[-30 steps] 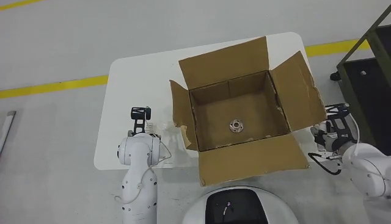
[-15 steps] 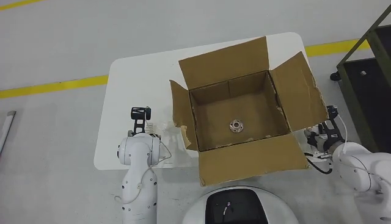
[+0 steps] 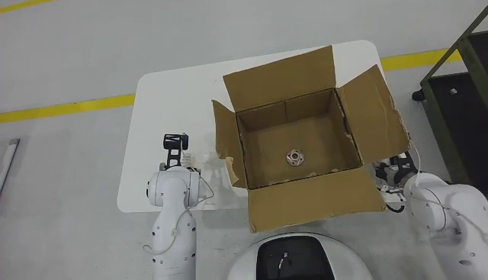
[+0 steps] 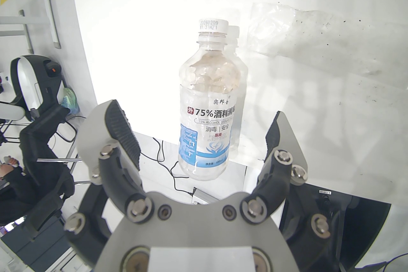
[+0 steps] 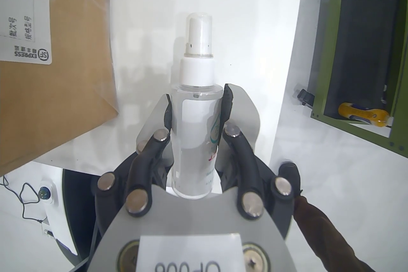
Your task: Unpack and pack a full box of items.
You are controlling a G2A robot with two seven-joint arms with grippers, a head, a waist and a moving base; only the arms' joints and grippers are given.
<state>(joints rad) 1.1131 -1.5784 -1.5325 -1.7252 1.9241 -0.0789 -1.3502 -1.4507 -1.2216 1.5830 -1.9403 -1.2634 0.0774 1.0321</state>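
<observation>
An open cardboard box (image 3: pixel 305 139) stands on the white table (image 3: pixel 171 97), with a small round metal part (image 3: pixel 294 156) on its floor. My left gripper (image 4: pixel 197 126) is open near the table's front left edge (image 3: pixel 176 143). A clear bottle (image 4: pixel 208 101) with a white cap and blue label sits between its fingers, untouched. My right gripper (image 5: pixel 197 104) is shut on a clear spray bottle (image 5: pixel 195 126) with a white pump. It hovers at the table's right edge beside the box flap (image 5: pixel 54 62), low right of the box (image 3: pixel 390 170).
A crumpled clear plastic bag (image 4: pixel 306 31) lies on the table beyond the blue-labelled bottle. A green cart (image 5: pixel 360 40) stands off the table's right side, holding a yellow item (image 5: pixel 363 113). The box's spread flaps cover most of the table's right half.
My right arm has moved in toward the box with the spray bottle, from beyond the table's right edge to just beside the flap. The left arm has stayed still.
</observation>
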